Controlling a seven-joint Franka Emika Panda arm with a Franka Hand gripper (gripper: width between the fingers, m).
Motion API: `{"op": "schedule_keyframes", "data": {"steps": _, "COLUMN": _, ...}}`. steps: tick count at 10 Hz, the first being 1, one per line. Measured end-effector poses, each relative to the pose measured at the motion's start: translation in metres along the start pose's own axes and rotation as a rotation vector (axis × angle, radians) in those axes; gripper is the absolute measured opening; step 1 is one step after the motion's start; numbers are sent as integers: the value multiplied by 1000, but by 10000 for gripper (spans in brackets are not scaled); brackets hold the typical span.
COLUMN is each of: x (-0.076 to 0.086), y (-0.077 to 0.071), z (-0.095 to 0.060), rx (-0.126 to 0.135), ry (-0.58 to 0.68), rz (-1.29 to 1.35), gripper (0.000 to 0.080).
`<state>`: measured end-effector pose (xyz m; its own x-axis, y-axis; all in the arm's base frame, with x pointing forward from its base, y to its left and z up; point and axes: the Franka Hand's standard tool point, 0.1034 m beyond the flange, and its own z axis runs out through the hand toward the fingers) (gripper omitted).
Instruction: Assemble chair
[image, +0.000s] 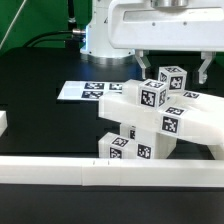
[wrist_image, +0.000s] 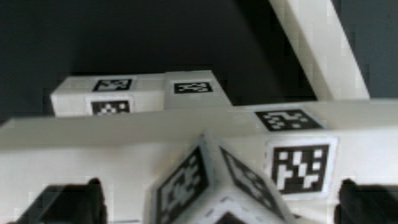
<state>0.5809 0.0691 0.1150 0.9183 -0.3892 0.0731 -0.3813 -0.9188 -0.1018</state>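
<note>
Exterior view: a long white rail (image: 110, 172) runs along the near edge of the black table (image: 40, 125), with a short white block end (image: 3, 122) showing at the exterior view's left. Just behind the rail sits the partly built chair (image: 150, 120), a cluster of chunky white plastic blocks and posts, some faces carrying a small black-and-white square tag. Its lowest blocks rest just beside the rail, leaving little room on that side; a flat slab (image: 195, 128) angles off toward the exterior view's right edge. The table to the exterior view's left of the chair lies open and dark. Further back, the marker board (image: 88, 91), a thin flat white sheet with printed tags, lies flat on the table, apart from the chair. Above the chair's topmost tagged block (image: 171, 78) hangs the gripper (image: 172, 66), its two fingers spread apart, one on either side of that block and not closed on it. The arm's white body (image: 150, 30) and dark cables fill the background.

The wrist view shows the tagged blocks (wrist_image: 231, 165) close beneath the camera, smooth and matte, with a second tagged piece (wrist_image: 143, 95) beyond and a plain white rail (wrist_image: 320, 45) crossing the dark surface.
</note>
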Motion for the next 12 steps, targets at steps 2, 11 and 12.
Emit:
{"op": "schedule_keyframes", "data": {"steps": 2, "x": 0, "y": -2, "z": 0, "rx": -27, "ry": 2, "rz": -191, "gripper": 648}}
{"op": "schedule_keyframes", "data": {"steps": 11, "x": 1, "y": 1, "z": 3, "rx": -52, "ry": 9, "rz": -462, "gripper": 279}}
{"op": "schedule_keyframes", "data": {"steps": 12, "x": 1, "y": 1, "z": 3, "rx": -51, "ry": 9, "rz": -456, "gripper": 279}}
